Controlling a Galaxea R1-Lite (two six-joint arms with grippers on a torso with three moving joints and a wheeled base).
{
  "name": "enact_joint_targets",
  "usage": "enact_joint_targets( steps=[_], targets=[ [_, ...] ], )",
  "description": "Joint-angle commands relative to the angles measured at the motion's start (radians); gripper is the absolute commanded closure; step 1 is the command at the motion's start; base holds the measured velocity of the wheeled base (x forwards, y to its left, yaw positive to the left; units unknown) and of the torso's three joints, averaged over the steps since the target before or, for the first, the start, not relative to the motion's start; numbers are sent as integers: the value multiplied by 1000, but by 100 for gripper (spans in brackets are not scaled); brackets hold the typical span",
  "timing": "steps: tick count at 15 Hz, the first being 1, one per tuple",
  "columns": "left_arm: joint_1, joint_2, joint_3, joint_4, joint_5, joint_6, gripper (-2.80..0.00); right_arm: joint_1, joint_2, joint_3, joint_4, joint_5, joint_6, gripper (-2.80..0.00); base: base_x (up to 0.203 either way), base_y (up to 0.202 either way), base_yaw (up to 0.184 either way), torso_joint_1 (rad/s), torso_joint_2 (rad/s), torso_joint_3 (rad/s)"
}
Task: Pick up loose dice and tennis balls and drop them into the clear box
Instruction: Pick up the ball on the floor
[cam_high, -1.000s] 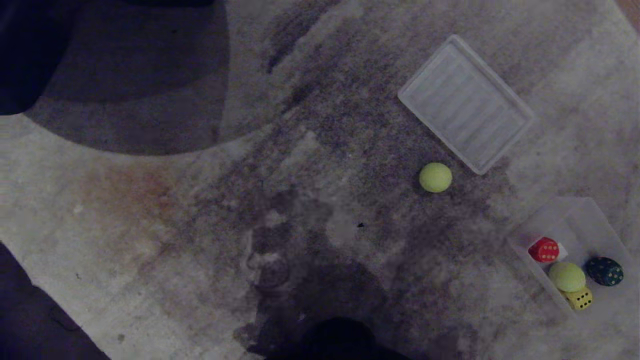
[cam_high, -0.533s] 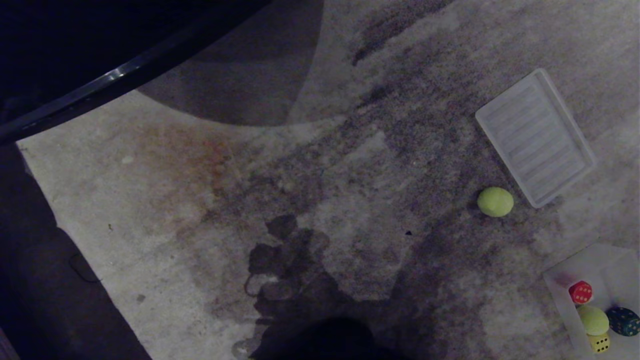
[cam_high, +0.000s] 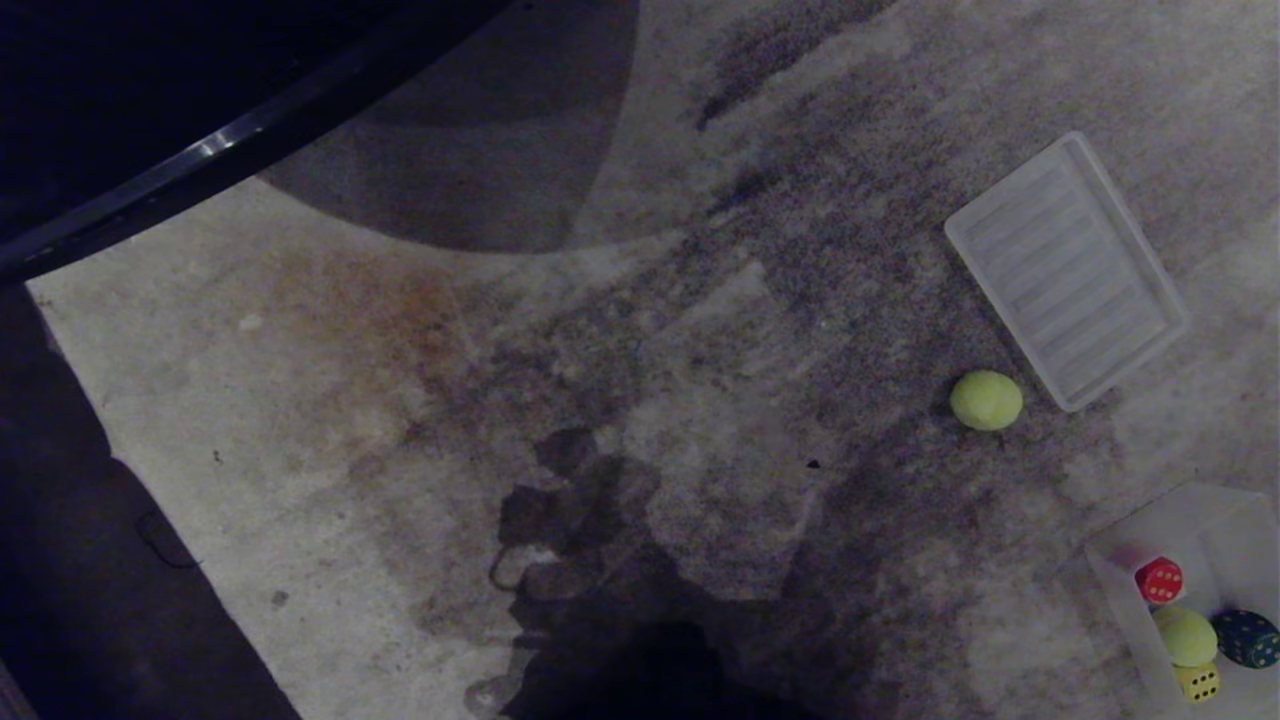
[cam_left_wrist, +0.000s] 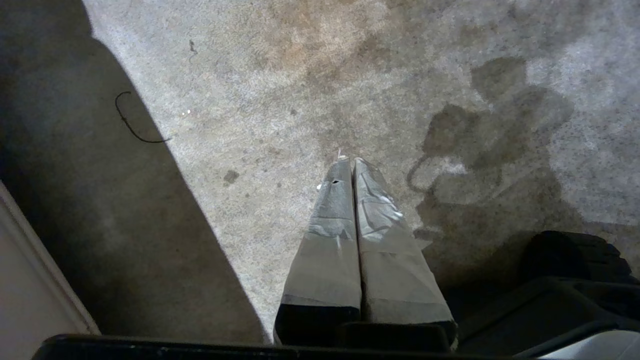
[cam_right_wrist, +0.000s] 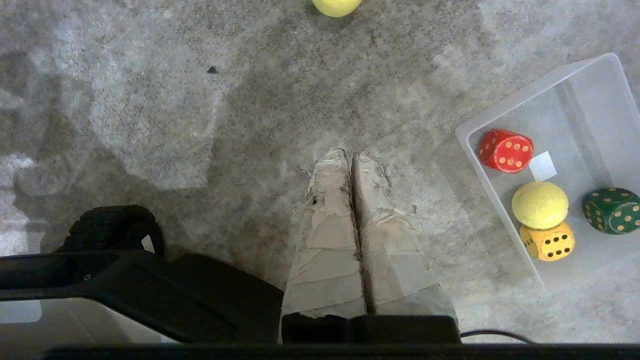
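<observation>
A fuzzy yellow-green ball (cam_high: 986, 400) lies loose on my carpet (cam_high: 400, 420) beside the ribbed lid (cam_high: 1065, 270). My grippers, left (cam_left_wrist: 349, 161) and right (cam_right_wrist: 348, 152), hang pressed together, empty.

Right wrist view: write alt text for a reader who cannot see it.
The right end effector, fingers shut and empty, points down at stained carpet. Beside it, the clear box holds a red die, a tennis ball touching a yellow die, and a dark green die. A loose tennis ball lies on the carpet beyond, cut off by the frame's edge.
</observation>
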Motion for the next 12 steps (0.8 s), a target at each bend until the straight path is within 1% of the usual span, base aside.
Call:
enact_joint_targets(
  steps=[1,7,9,12],
  targets=[
    [0,1,2,-2,1,-1,0,0,2,3,0,0,3,0,0,0,0,0,0,0],
    [0,1,2,1,-2,5,0,0,2,3,-2,0,2,0,0,0,0,4,2,-159],
    [0,1,2,0,5,-12,0,0,2,3,1,2,-7,0,0,0,0,3,1,-57],
    [0,1,2,0,5,-16,0,-6,10,-15,33,-7,-4,0,0,0,0,1,4,-9]
  ],
)
